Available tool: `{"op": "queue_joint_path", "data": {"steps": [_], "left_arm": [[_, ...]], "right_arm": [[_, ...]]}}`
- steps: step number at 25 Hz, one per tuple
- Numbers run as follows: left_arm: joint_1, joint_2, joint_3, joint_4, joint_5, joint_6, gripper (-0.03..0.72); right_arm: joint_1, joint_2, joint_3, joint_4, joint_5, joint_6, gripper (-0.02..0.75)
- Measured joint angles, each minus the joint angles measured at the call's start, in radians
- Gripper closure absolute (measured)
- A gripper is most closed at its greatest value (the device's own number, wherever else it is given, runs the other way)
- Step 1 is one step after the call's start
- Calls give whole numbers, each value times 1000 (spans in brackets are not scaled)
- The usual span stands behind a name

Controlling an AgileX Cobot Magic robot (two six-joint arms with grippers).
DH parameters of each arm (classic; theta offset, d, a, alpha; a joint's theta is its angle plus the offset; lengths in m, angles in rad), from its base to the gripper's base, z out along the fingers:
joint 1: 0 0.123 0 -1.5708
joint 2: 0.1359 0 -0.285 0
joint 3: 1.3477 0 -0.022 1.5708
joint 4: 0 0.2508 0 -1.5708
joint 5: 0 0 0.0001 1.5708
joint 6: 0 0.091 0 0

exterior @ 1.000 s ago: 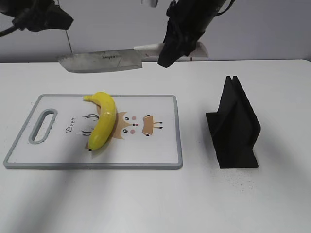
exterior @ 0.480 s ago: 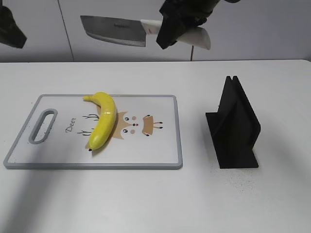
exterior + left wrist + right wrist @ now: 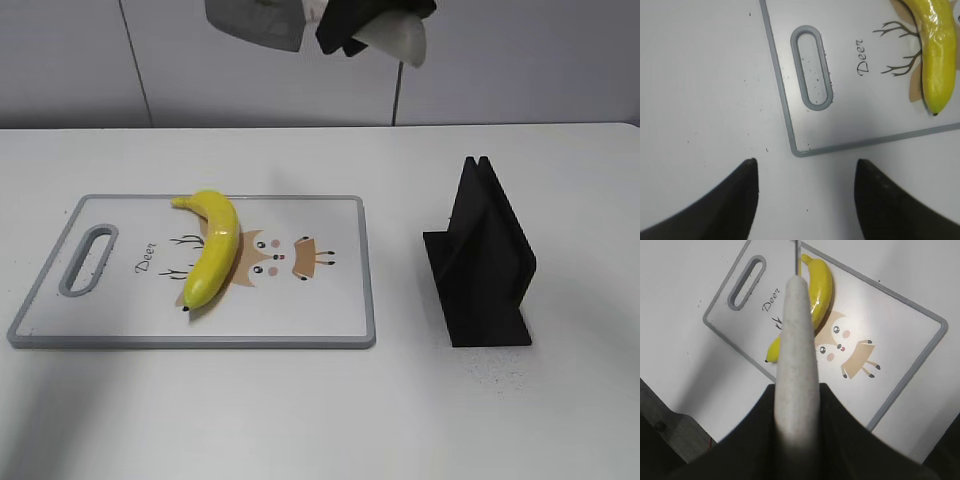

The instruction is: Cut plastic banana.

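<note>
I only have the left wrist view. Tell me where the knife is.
Observer: The knife is high above the table, at the top edge of the exterior view, held by the right gripper.
Operator: Confirm the grip.
Observer: The right wrist view shows the gripper shut on the white handle, blade pointing away over the banana.
Operator: Report the whole banana; I see one end.
Observer: It lies uncut across the left half of the cutting board, over the deer print.
Operator: Name anything else on the table.
Observer: A black knife stand stands right of the board.
</note>
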Motion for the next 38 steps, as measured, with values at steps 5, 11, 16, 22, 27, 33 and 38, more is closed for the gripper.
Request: {"op": "queue_joint_path", "data": {"steps": [5,11,16,22,27,33,38], "left_arm": [[14,-16,0,-8,54,-30,96],[16,-132,11,-7,58,-33,96],[16,-270,101,6,56,-33,96],[16,-526,272,4,53,-33,96],[16,-768,357,-11,45,-34,96],[16,-1018,455,-12,47,-34,96],[16,-1201,538,-23,55,-34,96]], "right_arm": [[0,-22,0,-7,1,78,555],[0,-64,0,-93,2,144,555],[-1,-131,47,-171,2,220,555],[-1,-252,205,-248,2,320,555],[-1,-322,269,-314,4,388,555],[-1,-405,334,-350,3,428,555],[-1,-477,446,-406,3,472,555]]}}
